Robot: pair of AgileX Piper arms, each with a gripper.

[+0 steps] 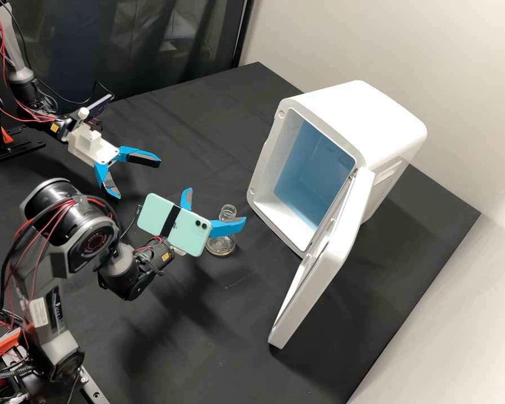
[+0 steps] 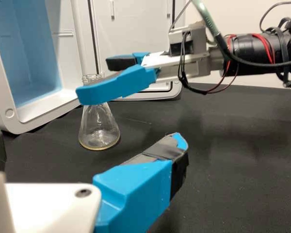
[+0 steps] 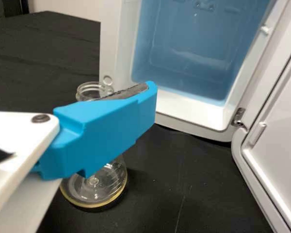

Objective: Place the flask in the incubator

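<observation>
A small clear glass flask [image 1: 221, 243] stands upright on the black bench just in front of the incubator [image 1: 370, 120], a white box with a pale blue inside whose door [image 1: 325, 252] hangs open. My right gripper [image 1: 210, 211] is open and level with the flask's neck, one blue finger on each side of it. In the left wrist view the flask [image 2: 99, 128] has a finger [image 2: 117, 86] of that gripper across its neck. In the right wrist view a finger [image 3: 106, 124] covers part of the flask [image 3: 94, 189]. My left gripper [image 1: 137, 178] is open, holds nothing, and hovers to the flask's left.
The incubator's open mouth [image 3: 199, 43] faces the flask, its lower rim [image 2: 39, 109] a short way behind it. The open door stands to the right of the flask. The bench [image 1: 196, 320] has free room in front, and its edge runs along the right side.
</observation>
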